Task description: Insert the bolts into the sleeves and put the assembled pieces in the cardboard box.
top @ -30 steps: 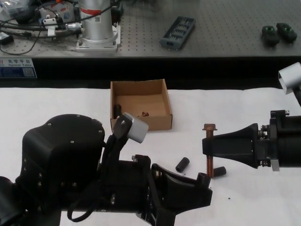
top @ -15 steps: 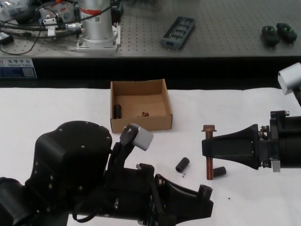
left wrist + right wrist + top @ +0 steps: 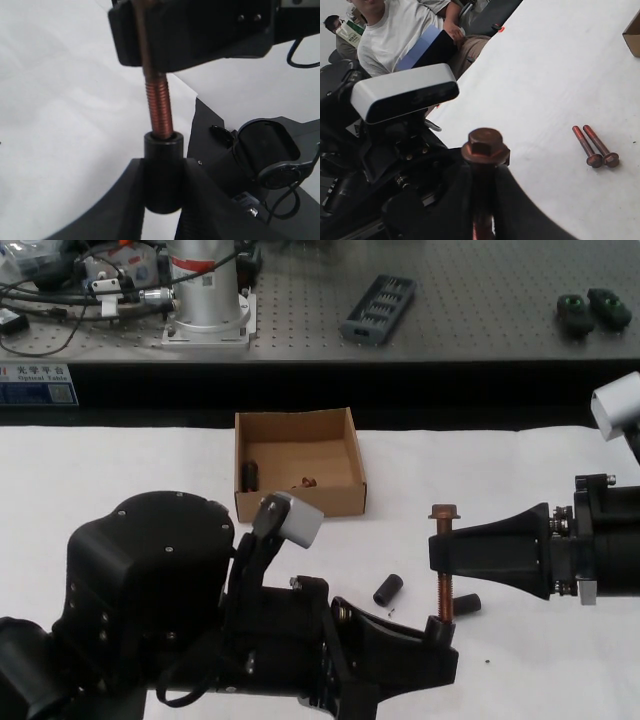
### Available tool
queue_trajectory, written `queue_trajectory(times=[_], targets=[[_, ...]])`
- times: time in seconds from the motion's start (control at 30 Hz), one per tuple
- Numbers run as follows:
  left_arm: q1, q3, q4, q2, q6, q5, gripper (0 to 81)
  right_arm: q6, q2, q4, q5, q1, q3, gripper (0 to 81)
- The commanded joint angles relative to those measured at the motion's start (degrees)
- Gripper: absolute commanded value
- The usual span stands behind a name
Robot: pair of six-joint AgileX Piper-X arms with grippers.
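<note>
My left hand [image 3: 440, 632]: nearest, closed on a black sleeve [image 3: 161, 147] that it holds upright.
My right hand [image 3: 447, 552]: comes in from 3 o'clock, clamped on a bolt [image 3: 159, 107]. The bolt is upright, head on top, with its threaded tip in the sleeve's mouth.
In the way: my left arm's black bulk hides the near desk.
Loose sleeves: one [image 3: 388, 588] at 11 o'clock from my left hand, another [image 3: 468, 604] at 1 o'clock, both lying down.
Spare bolts [image 3: 596, 146]: two, side by side, touching.
Cardboard box [image 3: 300, 502]: farther off at 11 o'clock, open-topped, holding a dark piece [image 3: 250, 475] and a coppery piece [image 3: 308, 481].
Materials: the bolts are coppery with flanged hex heads; the sleeves are smooth cylinders.
Desk [image 3: 120, 465]: white cover.
Room: a perforated grey table [image 3: 480, 300] at 12 o'clock, carrying a metal column [image 3: 205, 290], a black rack [image 3: 378, 307] and cables.
</note>
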Motion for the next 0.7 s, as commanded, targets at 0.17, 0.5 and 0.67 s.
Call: queue_trajectory(times=[0.17, 0.5, 0.67], targets=[[-0.30, -0.31, -4.76, -0.08, -4.89, -5.12, 0.6, 0.01, -0.87, -0.35, -0.71, -0.30, -0.10, 6.1], [-0.30, -0.31, -6.12, -0.08, -11.55, -10.56, 0.6, 0.01, -0.87, 0.15, -0.71, -0.30, 1.33, 6.1], [-0.30, -0.31, -10.14, -0.08, -13.56, -11.18, 0.6, 0.01, -0.95, 0.15, -0.92, -0.30, 4.22, 6.1]])
